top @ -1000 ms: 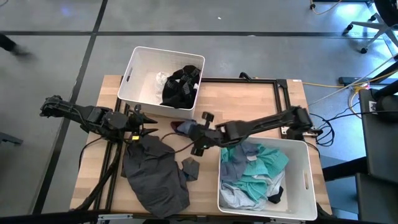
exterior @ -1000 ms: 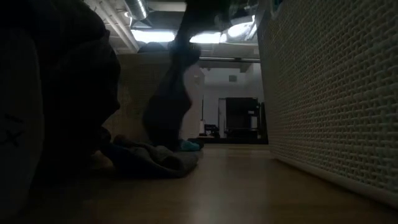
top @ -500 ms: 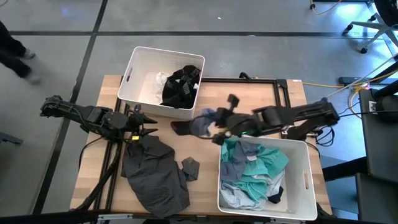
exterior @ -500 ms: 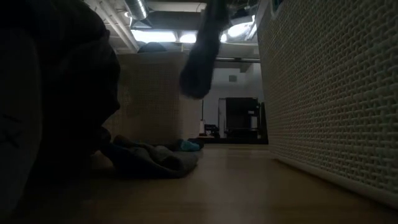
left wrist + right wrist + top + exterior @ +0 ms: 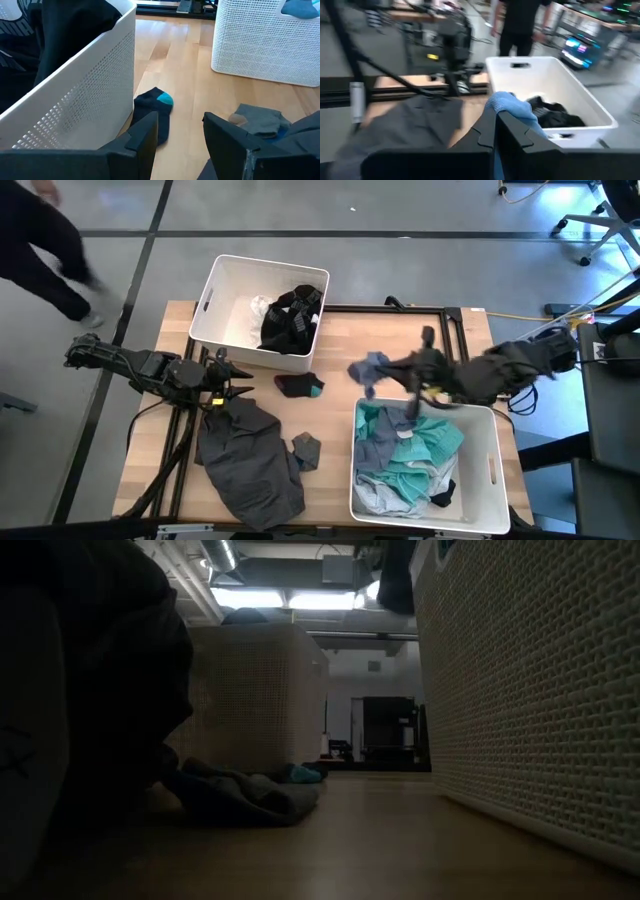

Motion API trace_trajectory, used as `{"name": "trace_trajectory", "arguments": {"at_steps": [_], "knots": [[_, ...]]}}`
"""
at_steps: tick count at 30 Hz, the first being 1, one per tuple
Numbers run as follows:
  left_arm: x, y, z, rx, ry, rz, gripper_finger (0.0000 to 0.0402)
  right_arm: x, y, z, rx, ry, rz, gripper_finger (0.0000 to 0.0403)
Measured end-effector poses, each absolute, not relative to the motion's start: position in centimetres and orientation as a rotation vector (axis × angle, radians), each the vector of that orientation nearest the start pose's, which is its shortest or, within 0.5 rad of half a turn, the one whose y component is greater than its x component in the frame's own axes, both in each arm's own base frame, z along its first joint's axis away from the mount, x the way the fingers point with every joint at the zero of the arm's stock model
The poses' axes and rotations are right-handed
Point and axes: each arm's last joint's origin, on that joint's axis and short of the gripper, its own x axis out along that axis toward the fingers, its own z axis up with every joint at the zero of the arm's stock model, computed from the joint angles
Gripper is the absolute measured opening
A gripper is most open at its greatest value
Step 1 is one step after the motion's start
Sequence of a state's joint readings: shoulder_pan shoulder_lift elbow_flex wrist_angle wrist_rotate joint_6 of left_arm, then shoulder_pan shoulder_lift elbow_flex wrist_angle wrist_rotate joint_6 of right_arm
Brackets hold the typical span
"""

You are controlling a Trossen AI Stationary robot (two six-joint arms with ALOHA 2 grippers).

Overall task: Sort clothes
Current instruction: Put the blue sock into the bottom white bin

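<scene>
My right gripper [image 5: 380, 372] is shut on a small blue-grey cloth [image 5: 368, 367], held above the table between the two bins; the cloth also shows in the right wrist view [image 5: 512, 107] and at the top of the low view [image 5: 395, 575]. My left gripper [image 5: 238, 380] waits open by the far bin [image 5: 215, 280], above the edge of a dark grey garment [image 5: 245, 455] lying flat on the table. A dark sock with a teal toe [image 5: 299, 385] lies flat beside the far bin and also shows in the left wrist view [image 5: 155, 107]. A small grey sock [image 5: 304, 448] lies near the garment. My right gripper pinches a bunched part of the blue-grey cloth [image 5: 506, 102] between its two fingers. The fingers reach roughly level from the table's right side. The cloth is lifted clear of the table and droops past the fingertips.
The far bin holds black clothes [image 5: 290, 320]. The near right bin [image 5: 495, 470] holds teal and grey clothes [image 5: 415, 445]. A black frame [image 5: 450, 320] lies on the table behind. A person walks at the far left [image 5: 45, 240].
My right gripper has risen and gone toward the table's right edge, carrying the blue-grey cloth off the table from beside the teal-toed sock to above the near bin's far left corner. The sock stays on the table.
</scene>
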State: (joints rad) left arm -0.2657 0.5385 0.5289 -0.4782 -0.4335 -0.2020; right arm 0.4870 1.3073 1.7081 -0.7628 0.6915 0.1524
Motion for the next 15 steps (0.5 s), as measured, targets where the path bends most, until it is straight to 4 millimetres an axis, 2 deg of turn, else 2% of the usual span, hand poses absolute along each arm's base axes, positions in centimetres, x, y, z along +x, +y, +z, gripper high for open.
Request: {"name": "trace_trajectory", "arguments": {"at_steps": [7,15], "knots": [[12.1,-2.0,25.2,-0.035,0.439,0.211,0.0147,18.2,12.3,48.7,0.005,0.247,-0.033,0.0012],[12.1,-2.0,25.2,-0.038,0.438,0.213,0.0147,15.3,15.1,47.8,0.107,0.333,0.105,0.0012]]}}
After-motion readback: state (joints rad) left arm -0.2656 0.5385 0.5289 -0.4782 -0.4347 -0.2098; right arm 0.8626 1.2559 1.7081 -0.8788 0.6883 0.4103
